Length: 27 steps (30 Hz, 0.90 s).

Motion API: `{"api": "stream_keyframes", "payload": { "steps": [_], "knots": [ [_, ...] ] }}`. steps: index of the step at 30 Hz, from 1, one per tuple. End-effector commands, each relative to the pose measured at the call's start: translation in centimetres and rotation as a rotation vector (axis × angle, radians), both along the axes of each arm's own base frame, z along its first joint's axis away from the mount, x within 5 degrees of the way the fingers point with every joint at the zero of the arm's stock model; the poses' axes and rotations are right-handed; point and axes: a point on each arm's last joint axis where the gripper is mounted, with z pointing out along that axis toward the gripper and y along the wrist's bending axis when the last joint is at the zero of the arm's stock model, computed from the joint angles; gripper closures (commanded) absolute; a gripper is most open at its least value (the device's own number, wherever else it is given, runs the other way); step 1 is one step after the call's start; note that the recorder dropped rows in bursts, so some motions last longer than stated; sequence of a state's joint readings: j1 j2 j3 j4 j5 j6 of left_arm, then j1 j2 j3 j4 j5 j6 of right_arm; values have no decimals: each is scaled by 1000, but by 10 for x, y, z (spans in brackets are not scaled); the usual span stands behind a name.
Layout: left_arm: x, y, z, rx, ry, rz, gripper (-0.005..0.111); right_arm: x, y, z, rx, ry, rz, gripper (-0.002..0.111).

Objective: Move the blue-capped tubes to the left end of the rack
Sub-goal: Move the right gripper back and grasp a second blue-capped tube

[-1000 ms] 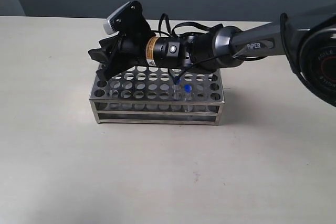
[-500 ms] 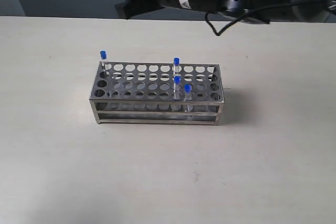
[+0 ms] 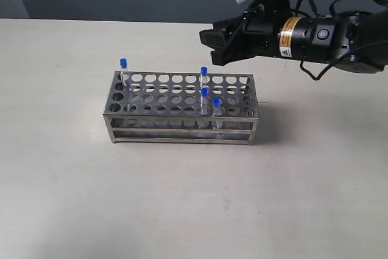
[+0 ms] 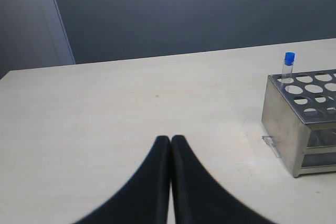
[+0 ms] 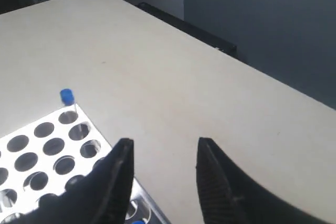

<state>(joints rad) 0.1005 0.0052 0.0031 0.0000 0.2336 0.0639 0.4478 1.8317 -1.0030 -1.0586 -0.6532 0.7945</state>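
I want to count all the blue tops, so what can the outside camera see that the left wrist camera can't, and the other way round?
Only the outside camera shows the whole rack, three tubes with blue caps toward its right part, and the right gripper, open and empty, up in the air near them. Only the left wrist camera shows the left gripper, shut with nothing in it, over the table. Both show the table, the rack's left end and the one blue-capped tube in its corner hole.
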Motion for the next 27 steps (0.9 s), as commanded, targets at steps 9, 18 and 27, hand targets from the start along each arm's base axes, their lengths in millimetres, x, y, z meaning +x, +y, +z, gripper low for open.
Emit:
{"api": "stream_keyframes", "payload": {
  "steps": [9, 18, 27],
  "knots": [
    [0, 0, 2, 1, -11, -4, 106, -1, 5, -41, -19, 122, 84, 69],
    [0, 0, 2, 1, -11, -4, 106, -1, 7, -59, -25, 168, 97, 69],
    [0, 0, 2, 1, -11, -4, 106, 1, 6, -65, -48, 180, 78, 70]
  ]
}}
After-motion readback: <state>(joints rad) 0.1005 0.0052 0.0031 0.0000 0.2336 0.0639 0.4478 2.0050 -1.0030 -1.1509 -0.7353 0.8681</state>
